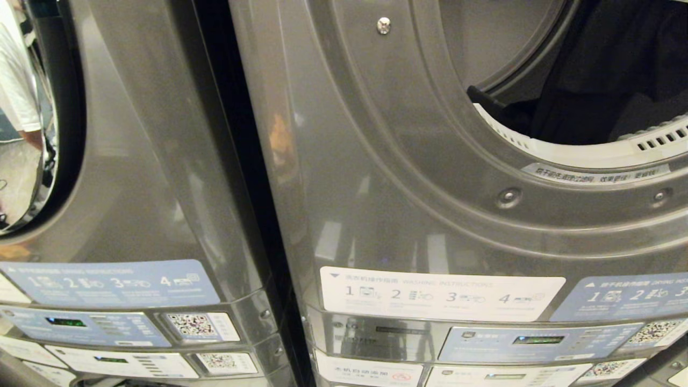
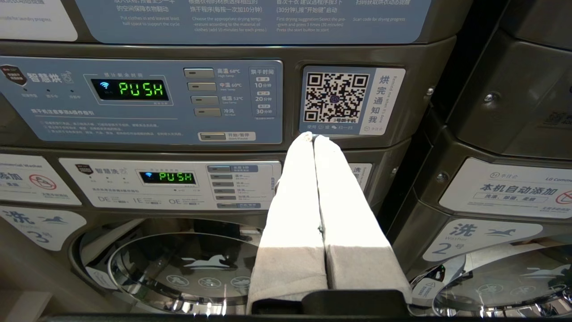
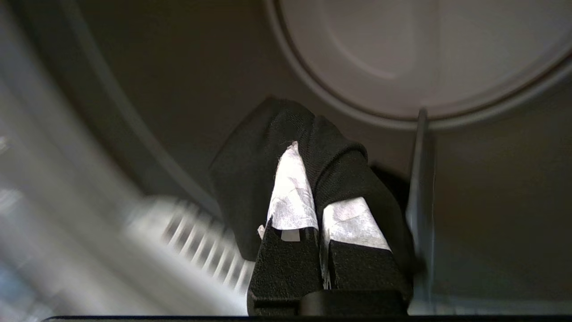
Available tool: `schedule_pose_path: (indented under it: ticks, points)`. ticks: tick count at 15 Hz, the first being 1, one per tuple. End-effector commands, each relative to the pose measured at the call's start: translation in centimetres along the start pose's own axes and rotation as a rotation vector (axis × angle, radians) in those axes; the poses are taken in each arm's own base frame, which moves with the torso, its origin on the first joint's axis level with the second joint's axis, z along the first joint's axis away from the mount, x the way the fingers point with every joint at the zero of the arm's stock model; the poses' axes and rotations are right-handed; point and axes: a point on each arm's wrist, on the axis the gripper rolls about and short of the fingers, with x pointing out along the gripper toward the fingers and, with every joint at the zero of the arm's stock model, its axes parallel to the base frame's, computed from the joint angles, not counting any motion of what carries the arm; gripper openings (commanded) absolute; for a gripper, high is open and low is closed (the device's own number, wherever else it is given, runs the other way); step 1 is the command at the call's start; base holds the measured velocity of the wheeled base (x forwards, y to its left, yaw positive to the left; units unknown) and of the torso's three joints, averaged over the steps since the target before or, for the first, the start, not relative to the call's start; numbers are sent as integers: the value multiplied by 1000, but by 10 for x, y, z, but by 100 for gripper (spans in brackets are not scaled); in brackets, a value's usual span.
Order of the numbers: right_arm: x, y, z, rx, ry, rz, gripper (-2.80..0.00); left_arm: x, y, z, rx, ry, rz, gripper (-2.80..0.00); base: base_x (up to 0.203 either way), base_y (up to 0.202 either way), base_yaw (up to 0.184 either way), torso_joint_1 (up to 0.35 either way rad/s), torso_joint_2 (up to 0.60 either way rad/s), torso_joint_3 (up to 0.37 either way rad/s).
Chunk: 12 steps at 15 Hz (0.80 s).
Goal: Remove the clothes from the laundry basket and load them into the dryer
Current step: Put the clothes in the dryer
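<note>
My right gripper [image 3: 313,179] is clamped on a black garment [image 3: 259,179] inside the dryer drum [image 3: 402,53]; my head and left wrist cameras show the dryer [image 1: 408,177] front.

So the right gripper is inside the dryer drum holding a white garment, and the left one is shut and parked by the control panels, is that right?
Not quite: the garment is black, not white. The right wrist view shows the right gripper shut on a black garment inside the dryer drum. The rest holds: the left gripper is shut, empty, facing the control panels.
</note>
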Motion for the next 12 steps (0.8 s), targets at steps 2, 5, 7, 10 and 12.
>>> schedule_pose_path:
  ticks: [2, 5, 7, 10, 12]
  points:
    - [75, -9, -32, -6, 73, -49, -280, 0, 0, 0, 0, -1, 0, -280, 0, 0, 0, 0, 0, 0]
    - [130, -14, -51, -14, 81, -130, 0, 0, 0, 0, 0, -1, 0, -280, 0, 0, 0, 0, 0, 0]
    - [145, -17, -56, -17, 91, -184, 0, 0, 0, 0, 0, -1, 0, -280, 0, 0, 0, 0, 0, 0]
    - [126, -16, -59, -14, 257, -188, 0, 0, 0, 0, 0, -1, 0, -280, 0, 0, 0, 0, 0, 0]
    - [115, -15, -51, 23, 332, -193, 0, 0, 0, 0, 0, -1, 0, -280, 0, 0, 0, 0, 0, 0]
